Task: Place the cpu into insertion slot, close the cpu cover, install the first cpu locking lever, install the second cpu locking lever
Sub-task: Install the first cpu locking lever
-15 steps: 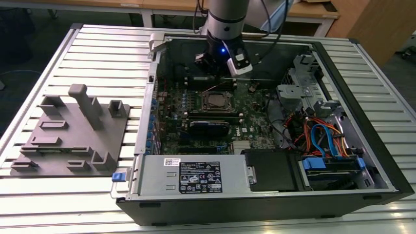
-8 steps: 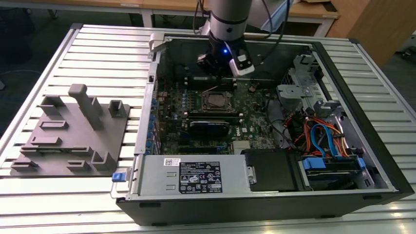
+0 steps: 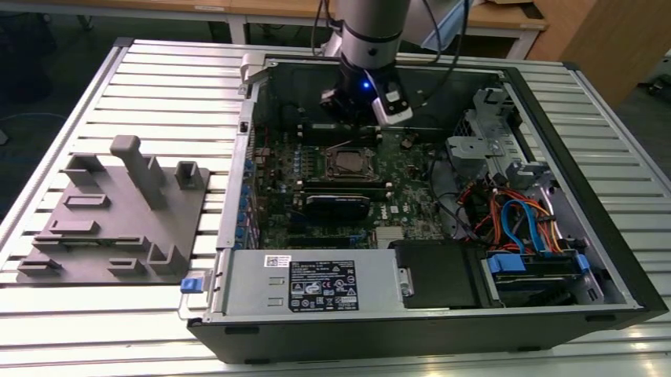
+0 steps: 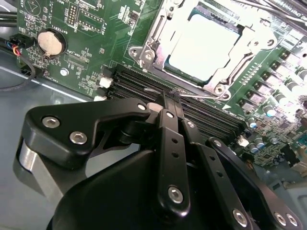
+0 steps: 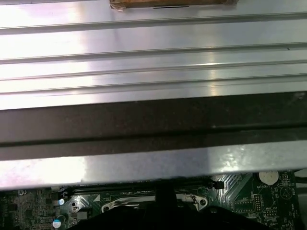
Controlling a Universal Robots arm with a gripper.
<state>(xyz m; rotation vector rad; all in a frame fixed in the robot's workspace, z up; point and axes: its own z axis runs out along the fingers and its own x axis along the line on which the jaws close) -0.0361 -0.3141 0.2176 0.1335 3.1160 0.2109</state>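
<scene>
Open computer case (image 3: 587, 236) lying on a ribbed metal desk (image 3: 168, 71), with the arm reaching in from the far side. In the second wrist view the cpu (image 4: 204, 45) lies flat in the insertion slot (image 4: 142, 56), pale metal top facing up. The chip is square, so it has no long axis; its edges run parallel to the slot's rim. The cpu cover (image 4: 154, 38) lies down over the chip, and the pale top shows through its square window.

The gripper (image 4: 170, 99) hangs over the motherboard (image 4: 91, 28) just beside the slot, above the long black memory slots (image 4: 211, 120). Its two fingers are drawn together at the tips, and nothing can be seen held between them. A thin metal rod (image 4: 201, 97) runs along the slot's edge just past the fingertips; whether they touch it cannot be told. A round coin battery (image 4: 50, 42) sits on the board well apart from the slot.

In the exterior view the slot lies near the middle of the board, with the gripper over the board's far part. A grey fixture plate (image 3: 115, 220) with upright blocks rests on the desk at the exterior view's left. A power supply (image 3: 304, 287) fills the case's near corner. Blue and orange cables (image 3: 519, 220) lie at the exterior view's right.
</scene>
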